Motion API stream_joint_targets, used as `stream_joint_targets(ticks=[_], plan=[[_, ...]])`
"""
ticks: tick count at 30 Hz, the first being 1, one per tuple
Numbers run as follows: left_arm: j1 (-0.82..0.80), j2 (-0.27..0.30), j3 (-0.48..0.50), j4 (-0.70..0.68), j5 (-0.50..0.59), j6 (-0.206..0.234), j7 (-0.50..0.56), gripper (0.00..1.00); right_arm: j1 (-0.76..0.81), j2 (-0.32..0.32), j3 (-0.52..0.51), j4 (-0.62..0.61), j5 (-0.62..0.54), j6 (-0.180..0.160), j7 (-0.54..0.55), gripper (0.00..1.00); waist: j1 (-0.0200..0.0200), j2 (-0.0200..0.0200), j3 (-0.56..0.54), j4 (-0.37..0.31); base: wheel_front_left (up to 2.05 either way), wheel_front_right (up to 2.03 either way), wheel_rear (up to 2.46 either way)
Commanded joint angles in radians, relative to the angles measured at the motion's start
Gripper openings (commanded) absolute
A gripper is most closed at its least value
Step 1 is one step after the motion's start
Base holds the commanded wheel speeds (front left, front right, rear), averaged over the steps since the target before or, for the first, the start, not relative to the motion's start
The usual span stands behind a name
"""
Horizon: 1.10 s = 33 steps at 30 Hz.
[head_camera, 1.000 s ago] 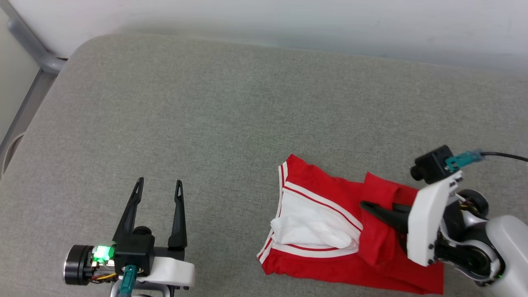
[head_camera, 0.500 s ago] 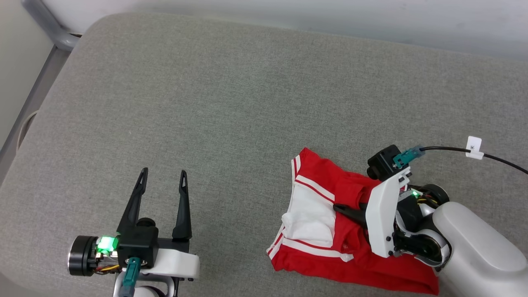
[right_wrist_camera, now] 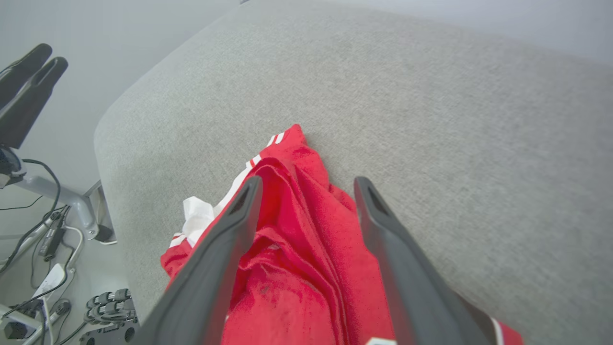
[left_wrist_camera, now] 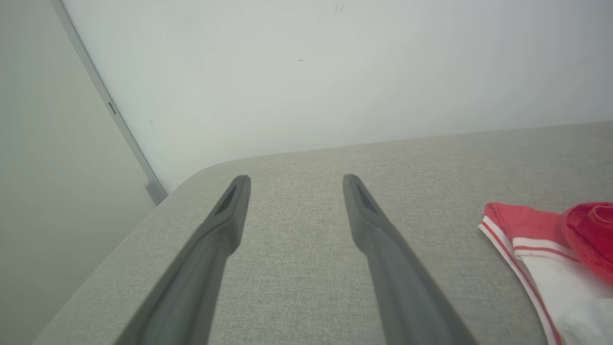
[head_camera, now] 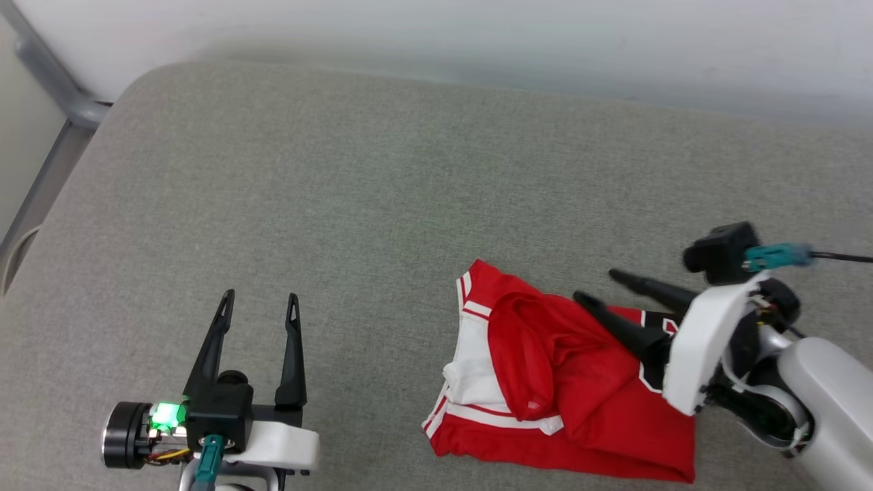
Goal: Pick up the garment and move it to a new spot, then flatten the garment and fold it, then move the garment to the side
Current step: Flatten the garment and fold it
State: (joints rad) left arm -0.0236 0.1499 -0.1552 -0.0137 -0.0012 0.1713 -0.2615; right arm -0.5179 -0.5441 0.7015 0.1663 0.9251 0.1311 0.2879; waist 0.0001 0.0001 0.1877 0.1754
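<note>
The red garment (head_camera: 559,389) lies folded and bunched on the grey cushion, right of centre, a white sleeve with red-white trim on its left side and black lettering peeking out by my right wrist. My right gripper (head_camera: 600,286) stands open just above the garment's upper right part, fingers pointing left, nothing between them. In the right wrist view the garment (right_wrist_camera: 297,249) lies below that gripper (right_wrist_camera: 306,184). My left gripper (head_camera: 259,303) rests open at the lower left, well apart from the garment. Its wrist view has the gripper (left_wrist_camera: 294,179) over bare cushion and the garment's edge (left_wrist_camera: 541,254) at the right.
The grey cushion (head_camera: 341,191) spreads wide to the left and back, ending at a white wall. A grey metal frame bar (head_camera: 48,88) runs past the cushion's far left corner. Cables and gear (right_wrist_camera: 52,249) lie on the floor beyond the cushion's edge.
My right gripper has opened and let go of the red fabric, lifting back to the right. The flap it carried now lies draped leftward over the white sleeve. The head camera shifted.
</note>
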Motion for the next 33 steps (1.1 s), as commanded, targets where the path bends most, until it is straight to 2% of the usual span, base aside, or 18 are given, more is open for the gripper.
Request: stream_joint_targets(ticks=[1,4,8,13,18,20,26,33], plan=[[0.017,0.006,0.002,-0.002,-0.001,0.004,-0.005,1.00,0.025,-0.011,-0.027,-0.019,-0.017,-0.001,-0.040,1.00,-0.0001,-0.0001,-0.018,-0.019,0.00,0.00,0.00],[0.022,0.008,0.006,-0.002,-0.003,0.005,-0.005,1.00,0.063,-0.032,-0.104,-0.029,-0.109,-0.001,-0.152,1.00,-0.0001,-0.0001,-0.037,-0.037,0.00,0.00,0.00],[0.042,0.011,0.013,-0.004,-0.007,0.007,-0.005,1.00,0.124,-0.010,-0.240,-0.018,-0.300,-0.001,-0.305,1.00,-0.0001,-0.0001,-0.059,-0.061,0.00,0.00,0.00],[0.062,0.012,0.019,-0.008,-0.006,0.012,-0.005,1.00,0.228,0.096,-0.448,-0.014,-0.496,-0.001,-0.449,1.00,-0.0001,-0.0001,-0.084,-0.089,0.00,0.00,0.00],[0.080,0.014,0.022,-0.009,-0.007,0.010,-0.005,1.00,0.330,0.197,-0.589,-0.071,-0.713,-0.001,-0.532,1.00,-0.0001,-0.0001,-0.104,-0.112,0.00,0.00,0.00],[0.086,0.014,0.019,-0.010,-0.005,0.008,-0.005,1.00,0.378,0.260,-0.639,-0.097,-0.746,-0.001,-0.545,1.00,-0.0001,-0.0001,-0.111,-0.119,0.00,0.00,0.00],[0.108,0.016,0.016,-0.010,-0.001,0.010,-0.005,1.00,0.497,0.396,-0.750,-0.197,-0.828,-0.001,-0.552,1.00,-0.0001,-0.0001,-0.132,-0.131,0.00,0.00,0.00],[0.126,0.018,0.010,-0.007,0.004,0.017,-0.005,1.00,0.608,0.476,-0.815,-0.261,-0.849,-0.001,-0.553,1.00,-0.0001,-0.0001,-0.149,-0.138,0.00,0.00,0.00]])
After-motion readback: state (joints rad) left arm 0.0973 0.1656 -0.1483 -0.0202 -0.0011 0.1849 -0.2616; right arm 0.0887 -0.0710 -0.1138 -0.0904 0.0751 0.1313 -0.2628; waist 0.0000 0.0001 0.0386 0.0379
